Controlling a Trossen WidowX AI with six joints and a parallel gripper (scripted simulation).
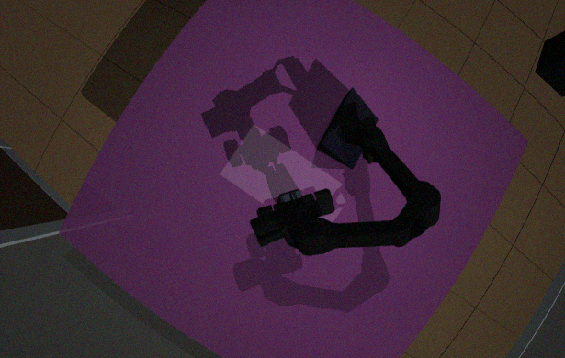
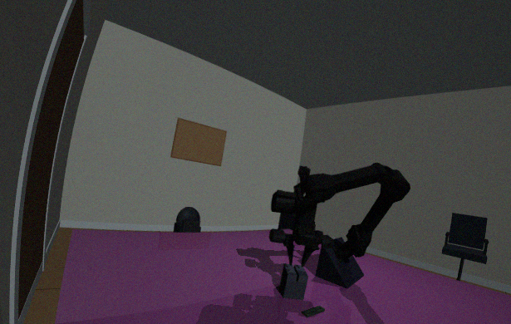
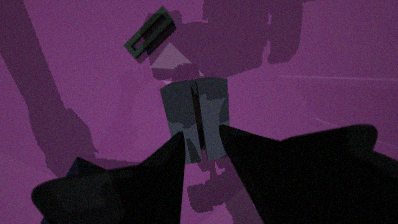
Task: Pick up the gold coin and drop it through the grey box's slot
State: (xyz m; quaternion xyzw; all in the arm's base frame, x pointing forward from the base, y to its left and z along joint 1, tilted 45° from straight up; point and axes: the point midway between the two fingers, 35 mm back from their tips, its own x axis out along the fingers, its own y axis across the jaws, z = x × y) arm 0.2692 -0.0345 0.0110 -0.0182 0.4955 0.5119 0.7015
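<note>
The closed grey box (image 2: 296,287) (image 3: 215,110) stands upright on the magenta surface, its narrow slot facing up. My gripper (image 2: 297,265) (image 3: 201,132) is open just above the lid, with one fingertip on each side of the slot line and nothing seen between them. In the wrist view a dull brownish strip shows inside the slot; whether it is the coin I cannot tell. No bright coin shows above the lid. The dark-green holder (image 2: 313,311) (image 3: 145,29) lies flat beside the box, and no coin stands in it.
The arm's dark base block (image 1: 341,138) (image 2: 337,266) stands behind the box in the exterior view. The magenta surface (image 1: 171,184) carries large arm shadows. A chair (image 2: 466,233) stands far off at the right. The light is dim.
</note>
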